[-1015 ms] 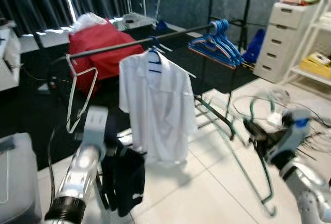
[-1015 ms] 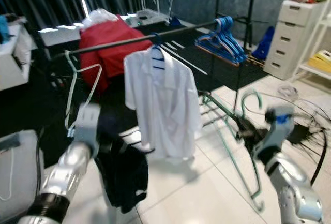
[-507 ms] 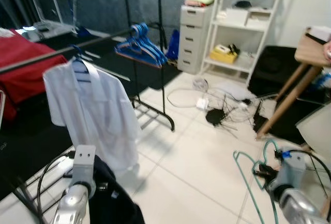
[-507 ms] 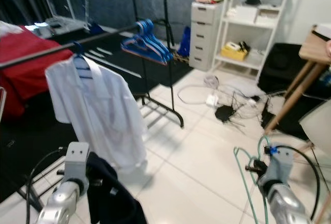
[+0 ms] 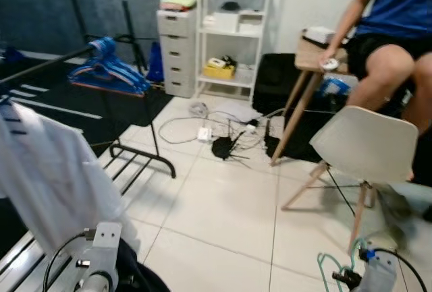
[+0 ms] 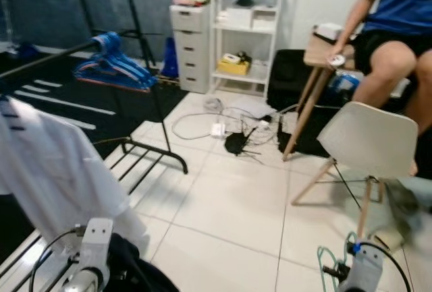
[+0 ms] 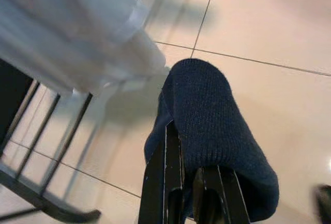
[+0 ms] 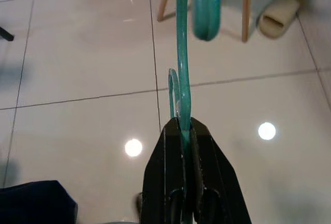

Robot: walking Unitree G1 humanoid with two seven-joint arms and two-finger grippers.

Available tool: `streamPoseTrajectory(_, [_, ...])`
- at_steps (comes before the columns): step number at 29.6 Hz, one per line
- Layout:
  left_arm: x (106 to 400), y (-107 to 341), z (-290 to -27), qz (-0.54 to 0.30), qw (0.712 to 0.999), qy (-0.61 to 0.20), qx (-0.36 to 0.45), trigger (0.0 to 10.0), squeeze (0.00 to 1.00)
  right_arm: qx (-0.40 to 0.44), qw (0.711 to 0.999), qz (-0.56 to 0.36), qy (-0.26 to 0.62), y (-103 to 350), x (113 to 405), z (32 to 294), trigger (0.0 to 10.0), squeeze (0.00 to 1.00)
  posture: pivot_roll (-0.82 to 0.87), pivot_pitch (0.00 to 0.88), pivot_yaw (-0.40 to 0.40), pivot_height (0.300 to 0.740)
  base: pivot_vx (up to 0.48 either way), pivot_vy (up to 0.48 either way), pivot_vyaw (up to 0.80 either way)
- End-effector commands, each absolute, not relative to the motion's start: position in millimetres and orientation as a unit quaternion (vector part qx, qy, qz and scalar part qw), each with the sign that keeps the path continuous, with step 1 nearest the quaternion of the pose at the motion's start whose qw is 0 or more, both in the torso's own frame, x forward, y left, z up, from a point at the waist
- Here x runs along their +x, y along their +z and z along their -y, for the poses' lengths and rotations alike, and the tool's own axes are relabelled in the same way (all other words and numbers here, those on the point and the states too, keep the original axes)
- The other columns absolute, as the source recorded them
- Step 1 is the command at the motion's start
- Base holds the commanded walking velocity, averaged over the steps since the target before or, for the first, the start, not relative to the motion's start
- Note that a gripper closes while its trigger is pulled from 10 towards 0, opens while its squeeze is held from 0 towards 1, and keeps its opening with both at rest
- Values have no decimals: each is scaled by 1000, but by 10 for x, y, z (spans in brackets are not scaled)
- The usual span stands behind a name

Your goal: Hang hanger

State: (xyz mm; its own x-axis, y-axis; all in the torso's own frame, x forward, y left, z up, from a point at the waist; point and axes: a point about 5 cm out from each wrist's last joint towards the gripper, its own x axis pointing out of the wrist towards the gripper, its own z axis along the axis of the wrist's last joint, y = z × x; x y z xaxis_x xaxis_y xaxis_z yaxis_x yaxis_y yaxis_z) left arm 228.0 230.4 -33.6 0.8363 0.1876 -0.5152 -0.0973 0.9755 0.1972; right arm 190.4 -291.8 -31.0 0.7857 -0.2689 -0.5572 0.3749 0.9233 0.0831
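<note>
**Two loads in hand, and the rail lies off to the left**

Two grippers are both occupied. At far left the rail point(image 5: 47, 64) runs back from the near corner, with a white shirt point(image 5: 47, 184) hanging on it and a bunch of blue hangers point(image 5: 108, 73) at its far end. Low in front of the shirt, the left gripper point(image 7: 192, 180) has its fingers point(image 7: 155, 182) set narrow on a dark blue knit garment point(image 7: 217, 131), which drapes over them just beside the shirt's hem.

Middle ground is bare tiled floor point(image 5: 223, 204), with a tangle of cables point(image 5: 226, 145) farther back, then drawers point(image 5: 177, 49) and a shelf unit point(image 5: 233, 29). Right of that stand a small wooden desk point(image 5: 310, 52) and a white chair point(image 5: 368, 147), with a seated person point(image 5: 398, 29) behind them.

At lower right the right gripper point(image 8: 185, 141) pinches the green hanger point(image 8: 182, 63) with its fingers point(image 8: 158, 162) closed tight on the wire. The hanger's long axis runs straight out from the fingertips, a shoulder end farthest away, over the floor near the chair's legs.

By my reading, hanging is not yet begun: the rail is well apart from the hanger, away to the robot's left, and the head faces the chair. The right arm carries the hanger, so the body would need to turn left to bring the hook toward the rail.
</note>
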Motion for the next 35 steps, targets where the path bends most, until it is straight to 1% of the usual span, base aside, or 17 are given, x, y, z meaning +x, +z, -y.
streamPoseTrajectory(1, [2342, -285, -2297, -257, 960, 65, 93, 10000, 0, 93, 942, -276, -168, -317, 1898, 2923, 10000, 0, -13, 6, 37, 740, 0, 0, -800])
streamPoseTrajectory(13, [2330, -306, -2312, -256, 959, 69, 100, 10000, 0, 97, 943, -269, -172, -352, 1890, 2926, 10000, 0, -35, 17, 53, 740, 0, 0, -800])
streamPoseTrajectory(35, [2318, -328, -2306, -255, 959, 73, 100, 10000, 0, 98, 944, -269, -166, -374, 1883, 2936, 10000, 0, -32, 3, 42, 740, 0, 0, -800])
